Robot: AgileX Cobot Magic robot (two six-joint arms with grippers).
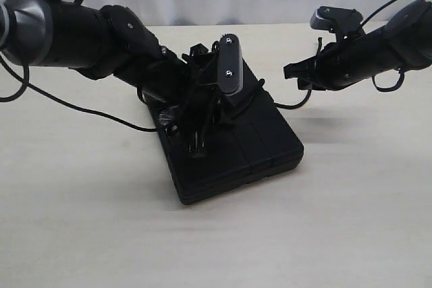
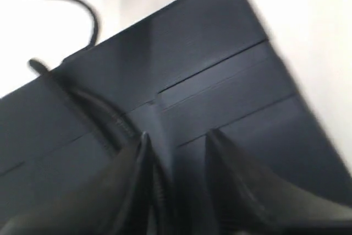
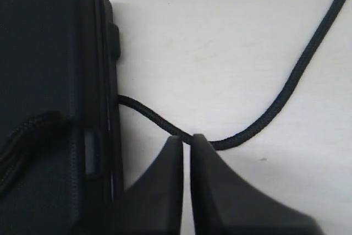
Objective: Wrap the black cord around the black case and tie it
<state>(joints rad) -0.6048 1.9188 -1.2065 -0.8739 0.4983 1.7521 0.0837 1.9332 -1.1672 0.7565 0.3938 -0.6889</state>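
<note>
The black case (image 1: 250, 146) lies flat in the middle of the table. The black cord (image 1: 297, 104) crosses its top under my left arm and leaves its right side in a slack curve. My left gripper (image 1: 194, 141) hangs low over the case (image 2: 192, 42). It (image 2: 176, 141) is open, and cord strands (image 2: 82, 100) run along the inner side of one finger. My right gripper (image 1: 291, 72) hovers right of the case (image 3: 49, 53). It (image 3: 187, 138) is shut, and the cord (image 3: 275, 108) lies beyond its tips. Another strand (image 3: 33, 125) lies on the case.
The pale table top (image 1: 101, 220) stretches around the case on all sides. A smooth robot cable (image 1: 67, 102) trails over the table at the left. The left arm's grey camera housing (image 1: 229, 65) stands above the case.
</note>
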